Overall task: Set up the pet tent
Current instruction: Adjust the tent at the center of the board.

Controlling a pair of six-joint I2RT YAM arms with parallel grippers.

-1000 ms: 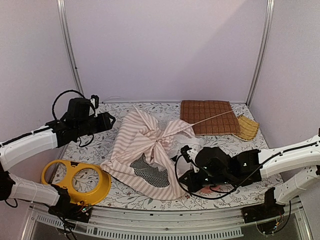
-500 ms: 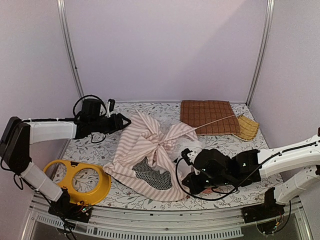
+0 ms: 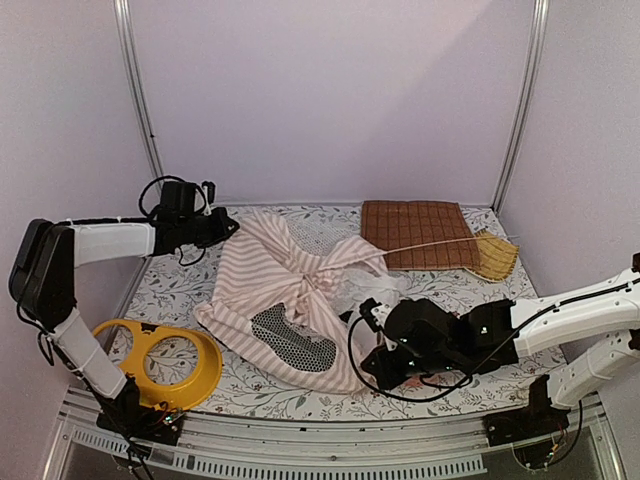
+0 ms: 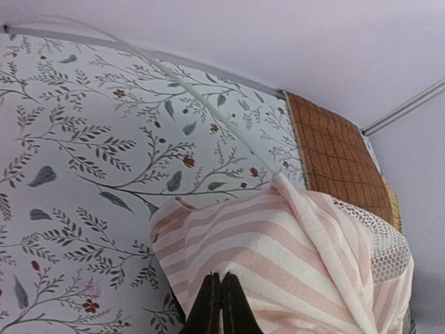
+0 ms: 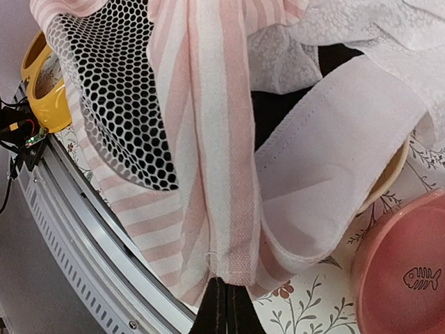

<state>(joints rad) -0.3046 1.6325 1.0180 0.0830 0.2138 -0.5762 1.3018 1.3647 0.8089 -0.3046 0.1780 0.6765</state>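
Left pincer, right pincer both clamped shut on pet tent fabric; left moves, right stays nearly still, both off tabletop.

Pet tent: matt woven cloth, weave visible, stitched hems. Its mesh: open honeycomb netting. Its pole: thin, clear, plastic-like. Mat: brown, quilted, matt. Surface: smooth, matt floral print. Bowl: pink, glossy, smooth. Yellow holder: smooth plastic.

No legible text, fish-bone emblem on pink bowl
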